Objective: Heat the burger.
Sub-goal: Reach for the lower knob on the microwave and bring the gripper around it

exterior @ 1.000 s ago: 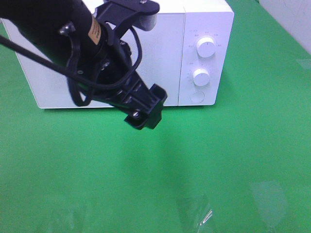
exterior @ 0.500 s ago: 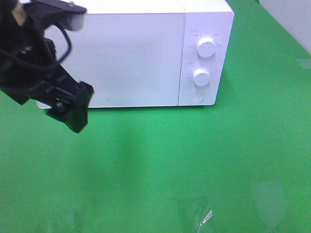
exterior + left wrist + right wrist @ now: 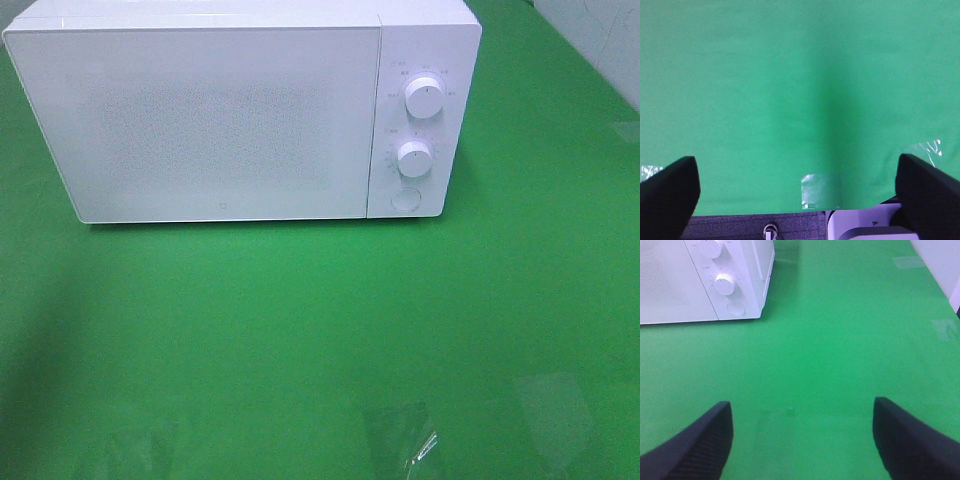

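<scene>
Microwave (image 3: 220, 120): white, standing at the back of the green cloth (image 3: 300, 330), door shut flush (its frosted front hides whatever is inside).
Burger: it shows in none of the three views; I cannot tell whether it sits behind that door.
Controls: two round dials (image 3: 425, 100), one above the other, with a round button (image 3: 404, 199) beneath, on the panel right of the door.
High view alone: the whole oven, front on.
Right wrist view alone: only the oven's control corner, seen from low over the cloth.
Left wrist view alone: the cloth's edge and a grey strip (image 3: 740, 225) past it.
Left gripper (image 3: 795, 165): fingers spread wide, holding nothing.
Right gripper (image 3: 801, 405): fingers well apart, holding nothing.
Around: clear tape patches (image 3: 400, 435) stuck flat on the cloth.
</scene>
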